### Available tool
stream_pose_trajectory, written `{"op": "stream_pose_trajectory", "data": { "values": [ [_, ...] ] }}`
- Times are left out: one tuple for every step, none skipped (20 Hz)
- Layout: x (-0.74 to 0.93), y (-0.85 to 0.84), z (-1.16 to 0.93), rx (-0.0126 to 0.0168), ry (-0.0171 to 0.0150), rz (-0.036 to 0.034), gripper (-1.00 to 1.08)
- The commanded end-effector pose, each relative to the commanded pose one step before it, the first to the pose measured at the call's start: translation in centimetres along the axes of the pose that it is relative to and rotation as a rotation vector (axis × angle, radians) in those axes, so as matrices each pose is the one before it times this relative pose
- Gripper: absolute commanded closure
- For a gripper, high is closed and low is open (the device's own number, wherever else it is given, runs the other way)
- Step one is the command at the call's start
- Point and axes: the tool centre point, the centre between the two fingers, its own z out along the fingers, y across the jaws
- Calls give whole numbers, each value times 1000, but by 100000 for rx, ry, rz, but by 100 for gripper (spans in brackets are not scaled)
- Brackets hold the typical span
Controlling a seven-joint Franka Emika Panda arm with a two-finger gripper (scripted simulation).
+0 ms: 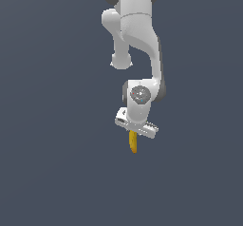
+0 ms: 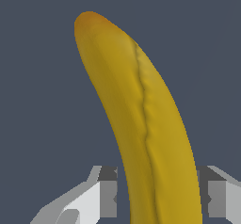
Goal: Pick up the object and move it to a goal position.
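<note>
The object, a small curved yellow banana [image 1: 133, 143], sticks out from under the white gripper [image 1: 135, 134] in the exterior view, just below the hand. In the wrist view the banana [image 2: 141, 105] fills the middle, its darker tip pointing away from the hand. Its near end runs between the grey fingers [image 2: 109, 192], which press on both of its sides, so the gripper [image 2: 157, 192] is shut on the banana. No mark for the goal position shows in either view.
The white arm [image 1: 137, 35] comes down from the top of the exterior view to the wrist [image 1: 140, 96]. Behind everything is a plain dark blue-grey surface [image 1: 47, 125] with no other objects or edges in view.
</note>
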Motion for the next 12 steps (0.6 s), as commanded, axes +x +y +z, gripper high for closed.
{"op": "stream_pose_trajectory", "data": {
  "values": [
    [-55,96,-407,116,166,-30,108],
    [-71,105,-212,0,0,0,108],
    [-84,125,-251,0,0,0,108],
    [-96,144,-290,0,0,0,108],
    [-110,164,-330,0,0,0,108],
    [-123,183,-369,0,0,0,108],
    [-136,203,-410,0,0,0,108],
    [-149,223,-450,0,0,0,108],
    [-162,243,-491,0,0,0,108],
    [-176,264,-545,68,-13,-4,108],
    [-189,283,-573,0,0,0,108],
    [-202,303,-615,0,0,0,108]
  ]
}}
